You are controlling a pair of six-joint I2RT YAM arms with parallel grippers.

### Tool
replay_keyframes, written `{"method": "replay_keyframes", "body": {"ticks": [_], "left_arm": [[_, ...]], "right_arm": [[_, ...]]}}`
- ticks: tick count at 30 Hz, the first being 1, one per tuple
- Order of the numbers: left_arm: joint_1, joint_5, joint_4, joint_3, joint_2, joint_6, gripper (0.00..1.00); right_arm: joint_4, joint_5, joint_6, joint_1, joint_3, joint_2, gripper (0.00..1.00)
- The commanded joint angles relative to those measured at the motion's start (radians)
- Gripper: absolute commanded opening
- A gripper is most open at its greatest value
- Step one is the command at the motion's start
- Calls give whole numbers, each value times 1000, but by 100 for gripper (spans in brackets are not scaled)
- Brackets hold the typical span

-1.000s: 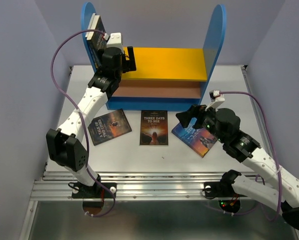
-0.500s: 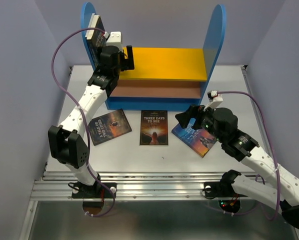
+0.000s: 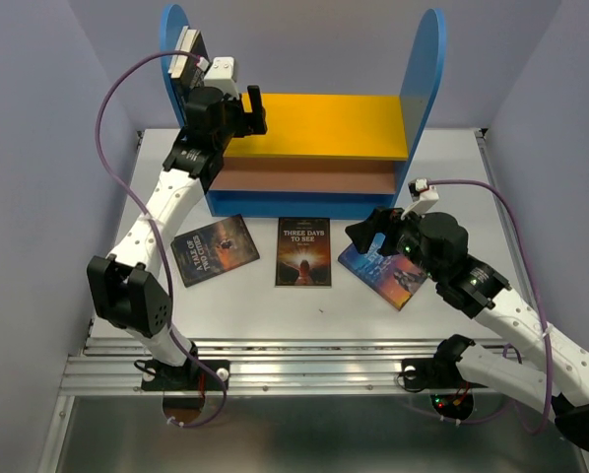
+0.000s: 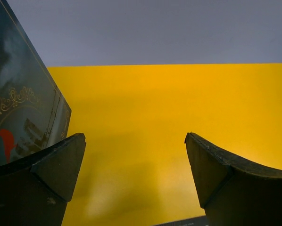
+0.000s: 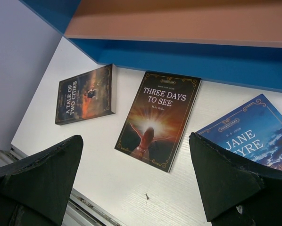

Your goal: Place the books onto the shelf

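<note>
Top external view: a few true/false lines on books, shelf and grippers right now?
1. A Tale of Two Cities, Three Days to See and Jane Eyre lie flat on the table in front of the shelf. True.
2. Three Days to See is the middle one. True.
3. The right gripper is shut on Jane Eyre. False: it is open, holding nothing, by that book.
4. The left gripper is down at the table. False: it is open above the yellow upper board, beside a dark-covered book at the left side panel.

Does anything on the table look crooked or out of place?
Yes. A Tale of Two Cities and Jane Eyre lie turned at an angle, while Three Days to See lies square to the shelf.
</note>
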Motion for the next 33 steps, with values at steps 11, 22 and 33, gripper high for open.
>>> {"method": "replay_keyframes", "body": {"ticks": [11,22,33], "left_arm": [[11,223,91,-35,-226,-55,99],[11,372,123,-186,-380,-95,99],[6,366,206,-585,-685,-285,99]], "right_arm": [[10,13,-3,-3,35,-10,100],[-27,42,13,-3,30,-7,100],[-154,116,71,-3,4,3,100]]}}
